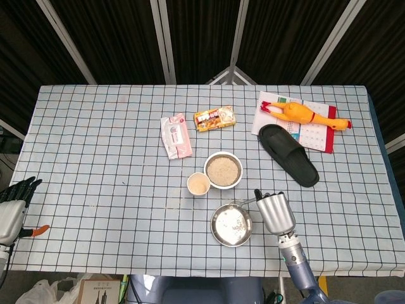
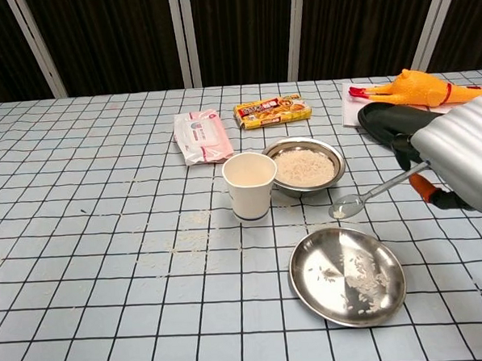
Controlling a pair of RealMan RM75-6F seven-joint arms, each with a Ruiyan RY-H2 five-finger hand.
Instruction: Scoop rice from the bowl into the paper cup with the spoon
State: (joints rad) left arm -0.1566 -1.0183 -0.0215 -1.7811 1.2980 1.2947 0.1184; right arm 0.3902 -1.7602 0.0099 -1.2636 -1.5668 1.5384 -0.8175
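A metal bowl of rice (image 1: 223, 170) (image 2: 304, 166) stands mid-table, with a paper cup (image 1: 199, 184) (image 2: 250, 185) holding some rice just to its left. My right hand (image 1: 274, 213) (image 2: 463, 165) grips a metal spoon (image 2: 373, 195) (image 1: 243, 202) by the handle. The spoon's bowl holds a few grains of rice and hovers over the far edge of a shallow steel plate (image 1: 231, 224) (image 2: 347, 275), in front of the rice bowl. My left hand (image 1: 14, 201) hangs off the table's left edge, fingers spread, holding nothing.
Grains of rice lie scattered on the checked cloth in front of the cup and in the steel plate. Further back are a pink wipes pack (image 2: 198, 137), a snack packet (image 2: 272, 111), a black slipper (image 1: 288, 154), and a rubber chicken (image 1: 306, 115) on a calendar.
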